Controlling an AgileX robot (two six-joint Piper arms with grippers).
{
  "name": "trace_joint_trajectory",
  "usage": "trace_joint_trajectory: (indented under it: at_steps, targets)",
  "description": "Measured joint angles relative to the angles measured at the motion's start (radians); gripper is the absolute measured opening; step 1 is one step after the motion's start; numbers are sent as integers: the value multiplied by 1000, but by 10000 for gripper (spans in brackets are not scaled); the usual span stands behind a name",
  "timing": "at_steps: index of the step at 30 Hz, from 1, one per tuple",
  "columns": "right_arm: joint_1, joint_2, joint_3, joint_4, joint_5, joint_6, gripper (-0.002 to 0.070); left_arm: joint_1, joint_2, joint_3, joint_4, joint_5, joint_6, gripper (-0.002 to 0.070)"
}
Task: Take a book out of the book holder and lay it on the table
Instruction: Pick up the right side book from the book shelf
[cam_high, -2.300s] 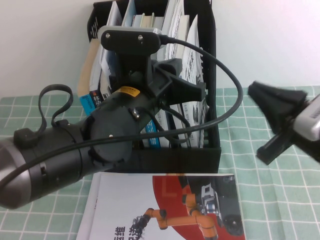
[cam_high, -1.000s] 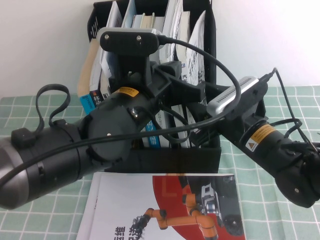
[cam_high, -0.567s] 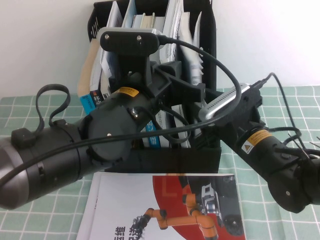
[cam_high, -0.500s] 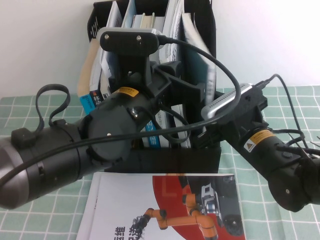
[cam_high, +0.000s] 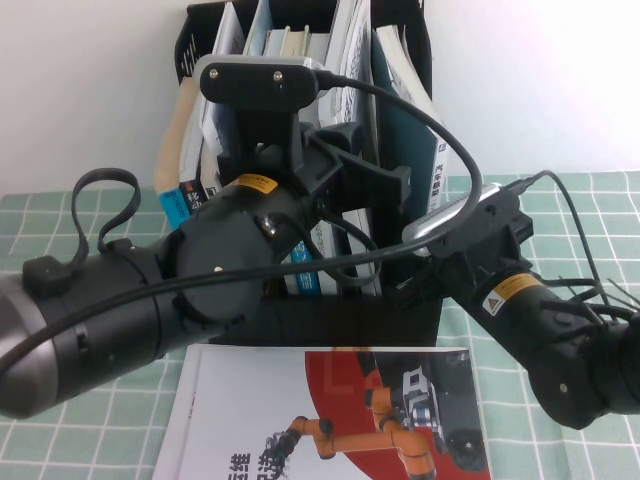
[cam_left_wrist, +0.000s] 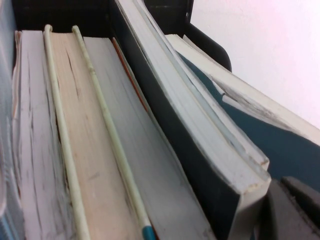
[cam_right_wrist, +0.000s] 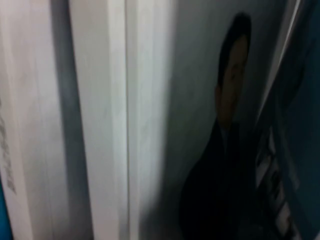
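My right gripper (cam_high: 412, 290) reaches into the book holder (cam_high: 400, 315) beside the teal-backed book (cam_high: 408, 130), tilted for extraction; its opening I cannot tell. My left gripper (cam_high: 375, 180) hovers over the packed books; grip likewise unclear.

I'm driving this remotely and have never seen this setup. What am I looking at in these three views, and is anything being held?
These are two robot arms working at a table. The high view looks down from the robot's own side. The other two views come from cameras on each wrist, close against the books.

The left pincer hovers at the top front of the upright books in the black book holder. The right pincer is pushed in low at the holder's right end, beside the teal-backed book, which tilts rightward.

A white-and-red book with an orange robot arm lies flat on the cloth in front of the holder. Neither view shows whether either pincer grips anything.
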Motion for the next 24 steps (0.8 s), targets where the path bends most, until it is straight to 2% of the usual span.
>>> trace_joint_trajectory:
  at_steps: [3,6,10,14,24]
  targets:
    - [2,26,0,0,-40,10,221,0,0,0,0,0,0,-3]
    - [11,36,13,1,-98,29,132,0,0,0,0,0,0,-3]
    - [29,29,51,17,-147,47,134,0,0,0,2,2,6,-3]
    - [34,-40,76,38,-115,41,134,-2,-36,0,42,34,12,-3]
    - [34,-384,84,42,-155,-189,134,-12,-253,0,104,44,21,-3]
